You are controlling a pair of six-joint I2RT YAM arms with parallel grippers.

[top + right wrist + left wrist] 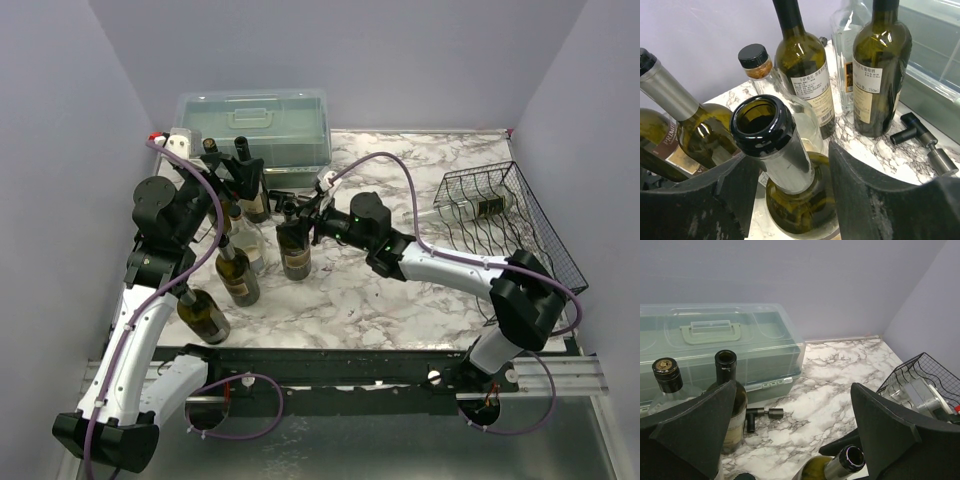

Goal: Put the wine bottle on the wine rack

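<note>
An olive-green wine bottle (294,252) stands upright on the marble table, open-mouthed, with a grey sleeve on its neck (777,155). My right gripper (790,161) straddles that neck just under the lip. Its left finger lies close against the glass and a gap shows at the right finger (865,190), so it is open. From above, the right gripper (296,214) sits over the bottle top. The black wire wine rack (505,215) stands at the right edge with a clear bottle (468,209) lying in it. My left gripper (794,388) hangs wide open above the bottle cluster, holding nothing.
Several other bottles (238,276) stand or lean close to the left of the gripped one. A translucent green box with a handle (255,125) stands at the back. A small black T-shaped tool (760,415) lies in front of it. The left arm (160,215) rises beside the cluster.
</note>
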